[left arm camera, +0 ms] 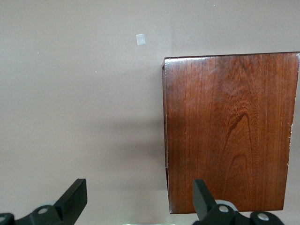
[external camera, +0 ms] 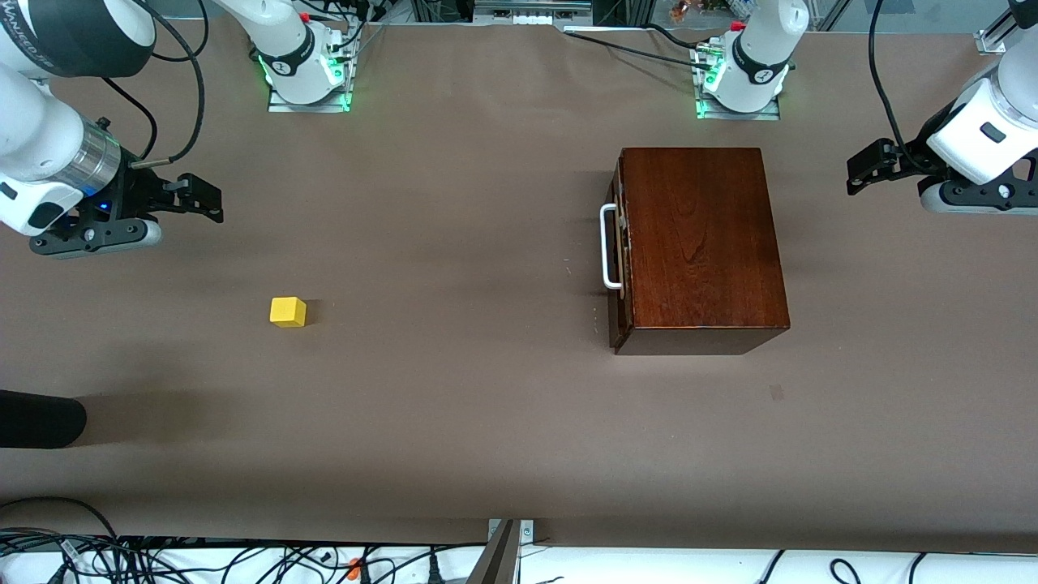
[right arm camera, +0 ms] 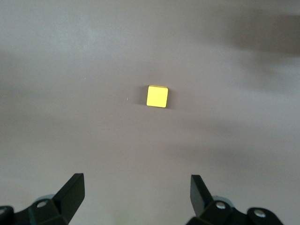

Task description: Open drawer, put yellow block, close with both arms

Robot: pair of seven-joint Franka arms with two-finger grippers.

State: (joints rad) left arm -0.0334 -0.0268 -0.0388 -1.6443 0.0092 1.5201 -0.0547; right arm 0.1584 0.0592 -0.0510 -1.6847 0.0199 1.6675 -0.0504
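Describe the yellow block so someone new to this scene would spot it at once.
Start from the dark wooden box on the brown table. From its white handle, look toward the right arm's end; slightly nearer the camera, alone on bare tabletop, sits the yellow block. It is the only bright, small cube there.

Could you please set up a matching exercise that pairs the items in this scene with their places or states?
1. small yellow cube
2. dark reddish-brown wooden box
3. white U-shaped bar handle
4. right gripper

A. open, above bare table
B. toward the left arm's end of the table
C. on the closed drawer's front
D. alone on the table, toward the right arm's end

Pairs: 1-D, 2-B, 3-C, 4-A
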